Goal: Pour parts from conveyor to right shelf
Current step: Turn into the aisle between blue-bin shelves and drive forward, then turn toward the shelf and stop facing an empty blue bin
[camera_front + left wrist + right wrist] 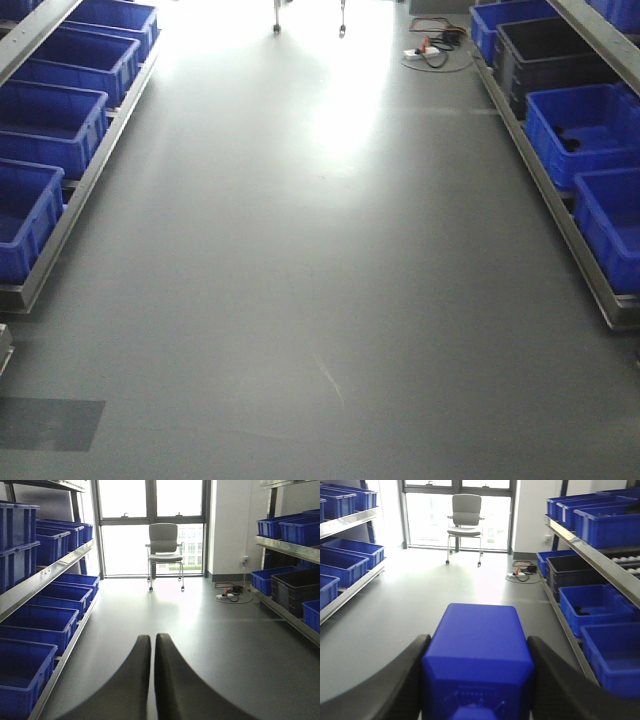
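My right gripper (pixel 477 642) is shut on a blue plastic container (pixel 477 645), held between both black fingers (pixel 402 680) over the grey floor of an aisle. Its contents are hidden. The right shelf (pixel 592 555) runs along the right with blue bins (pixel 615 655); one blue bin (pixel 587 605) holds dark parts. My left gripper (pixel 152 640) is shut and empty, pointing down the aisle. No gripper shows in the front view. The conveyor is out of view.
Shelves with blue bins line both sides: the left rack (pixel 60 130) and the right rack (pixel 580 150). A black bin (pixel 545 55) sits on the right. A grey office chair (pixel 164 550) and a power strip with cables (pixel 430 50) stand at the far end by the windows.
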Robot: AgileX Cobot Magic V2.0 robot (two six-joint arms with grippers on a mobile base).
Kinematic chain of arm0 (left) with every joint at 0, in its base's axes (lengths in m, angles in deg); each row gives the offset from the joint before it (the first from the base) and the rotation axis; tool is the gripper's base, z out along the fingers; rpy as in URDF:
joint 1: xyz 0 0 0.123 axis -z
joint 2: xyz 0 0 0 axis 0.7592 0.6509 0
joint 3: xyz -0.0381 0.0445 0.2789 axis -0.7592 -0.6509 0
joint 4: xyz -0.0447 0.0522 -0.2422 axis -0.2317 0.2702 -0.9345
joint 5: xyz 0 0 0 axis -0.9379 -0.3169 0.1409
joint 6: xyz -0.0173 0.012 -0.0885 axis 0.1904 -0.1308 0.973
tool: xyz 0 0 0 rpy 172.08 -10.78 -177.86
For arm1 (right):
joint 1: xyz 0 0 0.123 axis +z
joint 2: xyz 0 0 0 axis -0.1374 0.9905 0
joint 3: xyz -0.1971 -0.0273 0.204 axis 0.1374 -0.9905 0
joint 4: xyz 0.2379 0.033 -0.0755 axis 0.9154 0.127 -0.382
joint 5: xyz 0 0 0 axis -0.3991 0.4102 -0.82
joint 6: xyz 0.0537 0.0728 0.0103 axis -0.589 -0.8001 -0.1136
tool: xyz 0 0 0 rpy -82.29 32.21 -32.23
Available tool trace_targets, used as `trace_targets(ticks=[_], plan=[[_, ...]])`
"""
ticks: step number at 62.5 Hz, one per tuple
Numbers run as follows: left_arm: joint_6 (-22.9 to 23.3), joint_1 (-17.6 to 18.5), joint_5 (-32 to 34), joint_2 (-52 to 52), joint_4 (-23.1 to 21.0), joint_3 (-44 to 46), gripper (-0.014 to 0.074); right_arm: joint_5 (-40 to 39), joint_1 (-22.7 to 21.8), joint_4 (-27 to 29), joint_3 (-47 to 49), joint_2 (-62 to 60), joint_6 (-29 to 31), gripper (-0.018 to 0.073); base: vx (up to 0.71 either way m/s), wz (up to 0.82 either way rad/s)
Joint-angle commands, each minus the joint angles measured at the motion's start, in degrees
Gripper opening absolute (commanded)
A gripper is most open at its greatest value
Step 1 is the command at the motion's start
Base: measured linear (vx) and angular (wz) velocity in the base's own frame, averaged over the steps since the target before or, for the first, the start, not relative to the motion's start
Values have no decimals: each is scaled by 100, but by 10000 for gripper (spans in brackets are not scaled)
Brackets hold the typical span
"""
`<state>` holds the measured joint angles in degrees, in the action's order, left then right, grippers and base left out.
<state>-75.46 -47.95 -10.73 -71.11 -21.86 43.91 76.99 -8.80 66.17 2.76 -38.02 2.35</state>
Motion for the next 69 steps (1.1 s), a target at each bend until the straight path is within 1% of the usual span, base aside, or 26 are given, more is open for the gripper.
trace_targets(ticks=[1, 18, 47, 69], plan=[[16, 3, 439, -81, -16, -175, -6, -465, 1, 2, 149, 69, 31, -5, 47, 25], [16, 3, 439, -81, -16, -175, -6, -465, 1, 2, 149, 69, 31, -5, 41, 49], [16, 3, 439, -81, -16, -175, -6, -465, 7, 2, 149, 69, 31, -5, 27, 92], [16, 3, 439, -81, -16, -175, -6, -465, 7, 2, 149, 69, 31, -5, 19, 76]])
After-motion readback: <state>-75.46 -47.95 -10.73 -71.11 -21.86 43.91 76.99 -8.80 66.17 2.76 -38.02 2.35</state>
